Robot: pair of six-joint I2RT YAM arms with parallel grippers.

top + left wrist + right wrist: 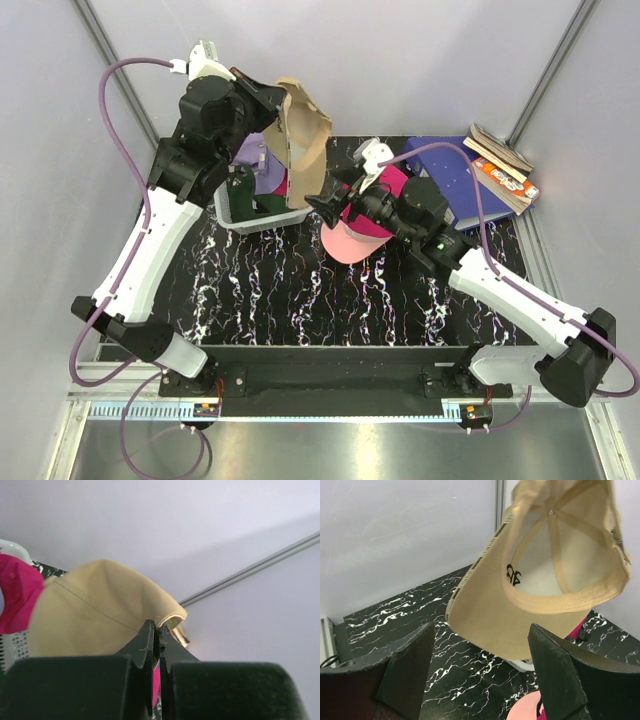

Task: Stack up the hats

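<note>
1. Surface: black table with white marbled veining, enclosed by plain pale grey walls.
2. Left gripper: fingers clenched on the rim of the tan cap. It is raised off the table, above the basket's far end.
3. Tan cap, seen from the right wrist: it hangs open side facing the right gripper, above and between the right fingers, with brim and inner seams showing.
4. Right gripper: fingers spread wide and holding nothing, high over the table.
5. Light pink cap: on the table directly under the right fingers, brim towards the arm bases.
6. Magenta fabric: behind the right fingers, largely hidden by the wrist and touching the pink cap.
7. Blue folder and a pile of books: at the far right corner, well apart from both sets of fingers.
8. Grey mesh basket: below the left fingers. It holds a lavender cap, a magenta cap and dark green fabric, partly blocked by the left arm.
</note>
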